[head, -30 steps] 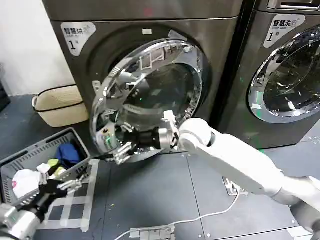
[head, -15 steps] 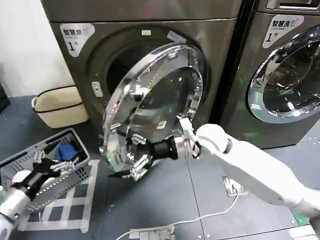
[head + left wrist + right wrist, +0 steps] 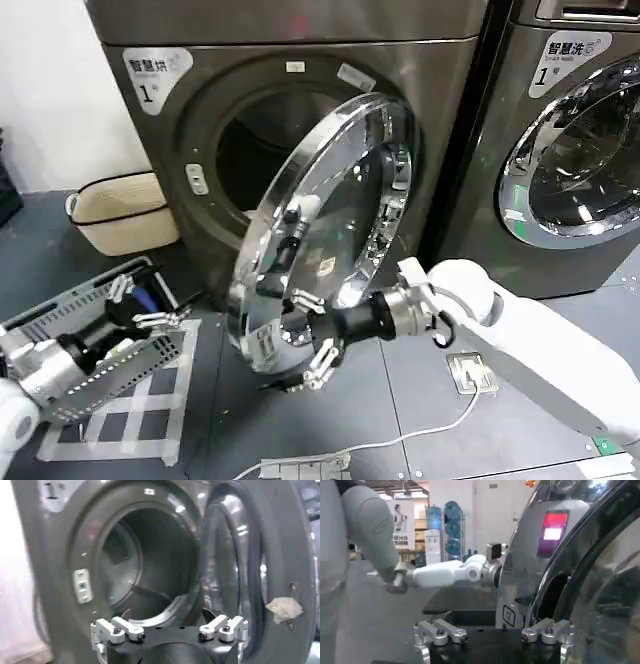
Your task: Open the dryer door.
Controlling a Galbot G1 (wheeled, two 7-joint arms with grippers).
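Note:
The grey dryer [image 3: 290, 60] stands on the left with its round chrome-rimmed glass door [image 3: 330, 220] swung about halfway out, baring the dark drum opening [image 3: 260, 150]. My right gripper [image 3: 310, 343] is at the door's lower rim, fingers spread open at the rim's outer side. In the right wrist view the door's rim [image 3: 580, 555] runs past the open right gripper [image 3: 490, 632]. My left gripper [image 3: 150, 305] hovers open over the basket at the lower left, holding nothing. The left wrist view looks over the open left gripper [image 3: 170, 630] into the drum [image 3: 145, 565], with the door [image 3: 250, 570] beside it.
A grey laundry basket [image 3: 100, 350] with a blue cloth [image 3: 152, 292] sits on the floor at lower left. A cream bag [image 3: 120, 210] stands by the dryer. A second machine [image 3: 570, 150] is at right. A white cable [image 3: 420, 430] and a floor socket [image 3: 465, 372] lie ahead.
The door has swung farther open, to the right. My right gripper has moved right and down with its lower rim. My left gripper has risen and moved right, toward the dryer.

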